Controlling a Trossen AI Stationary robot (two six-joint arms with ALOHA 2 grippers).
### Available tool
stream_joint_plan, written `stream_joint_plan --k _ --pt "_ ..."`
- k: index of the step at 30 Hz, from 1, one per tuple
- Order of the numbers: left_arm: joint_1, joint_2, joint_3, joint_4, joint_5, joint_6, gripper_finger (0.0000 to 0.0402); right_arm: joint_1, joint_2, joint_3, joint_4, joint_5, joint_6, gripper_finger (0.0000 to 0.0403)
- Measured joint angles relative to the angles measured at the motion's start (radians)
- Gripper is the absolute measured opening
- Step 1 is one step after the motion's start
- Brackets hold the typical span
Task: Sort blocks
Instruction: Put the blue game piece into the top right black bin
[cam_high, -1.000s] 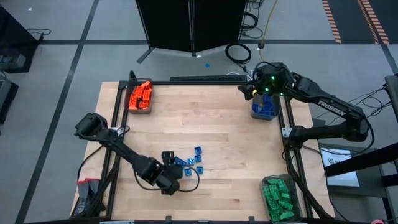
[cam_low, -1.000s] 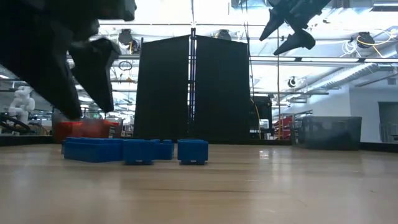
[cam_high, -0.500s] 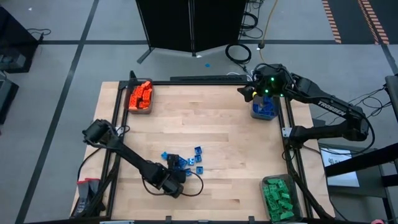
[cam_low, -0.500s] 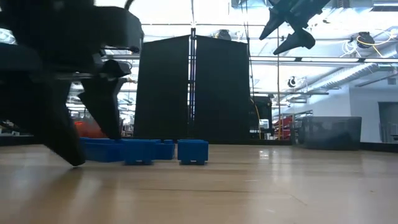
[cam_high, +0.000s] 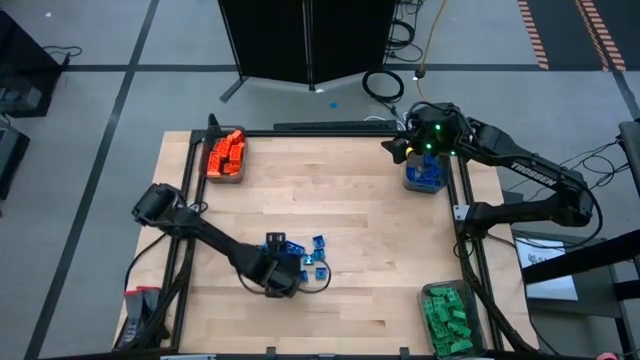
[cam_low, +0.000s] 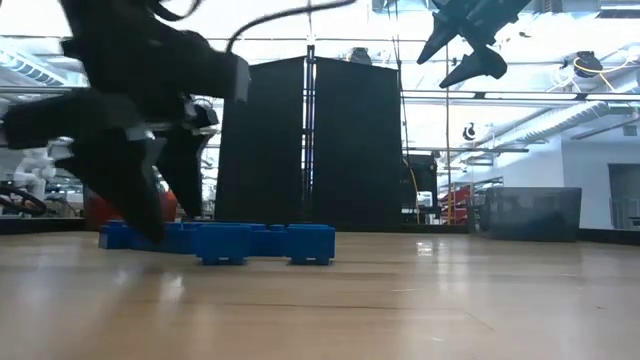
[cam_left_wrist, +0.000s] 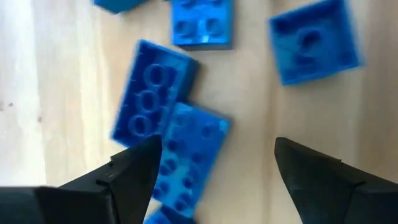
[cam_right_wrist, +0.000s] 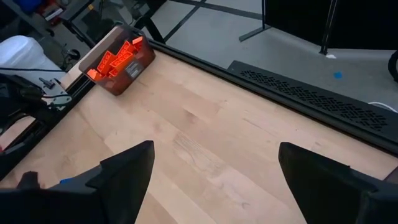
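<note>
Left claw (cam_high: 285, 275) over loose blue blocks (cam_high: 300, 258) at near-centre of tabletop (cam_high: 360, 220), fingers apart, nothing between. In left wrist view, long blue brick (cam_left_wrist: 186, 158) just ahead of gap, axis slightly skewed to fingers. Right claw (cam_high: 405, 148) far right, above blue bin (cam_high: 424, 176), also apart, empty.

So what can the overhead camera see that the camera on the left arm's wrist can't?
Only the overhead view shows all three bins: the orange bin, the blue bin under the right gripper, and the green bin. Only the left wrist view shows the studs on the loose blue blocks and the left gripper open just above them. Both show those blue blocks lying on the wooden table.
</note>
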Motion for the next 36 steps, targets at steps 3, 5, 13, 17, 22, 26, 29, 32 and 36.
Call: stream_joint_plan --k 3,5,13,17,22,26,29,32,36 --pt "0.027 0.002 -0.004 -0.013 0.025 0.002 0.0315 0.000 0.000 0.000 0.000 0.000 0.000 0.0338" --pt "0.034 0.000 -0.010 -0.023 0.035 -0.005 0.0315 0.000 0.000 0.000 -0.002 0.000 0.001 0.0338" --pt "0.019 0.000 -0.012 -0.055 0.000 -0.006 0.0315 0.000 0.000 0.000 -0.009 -0.004 0.005 0.0338" --pt "0.012 0.000 -0.012 -0.137 -0.012 -0.045 0.0315 0.000 0.000 0.000 -0.009 -0.004 0.003 0.0338" --pt "-0.006 -0.002 -0.022 -0.148 -0.056 -0.084 0.0315 0.000 0.000 0.000 -0.009 -0.004 -0.006 0.0338" --pt "0.000 -0.002 -0.046 -0.061 -0.047 -0.080 0.0315 0.000 0.000 0.000 -0.009 -0.003 -0.021 0.0338" --pt "0.010 -0.007 -0.068 -0.019 -0.043 -0.078 0.0314 0.000 0.000 0.000 -0.009 -0.003 -0.021 0.0338" --pt "0.028 -0.010 -0.083 -0.001 -0.020 -0.082 0.0303 0.000 0.000 0.000 -0.009 -0.003 -0.021 0.0338" --pt "0.062 -0.010 -0.103 0.035 0.052 -0.033 0.0260 0.000 0.000 0.000 -0.009 -0.003 -0.021 0.0338"
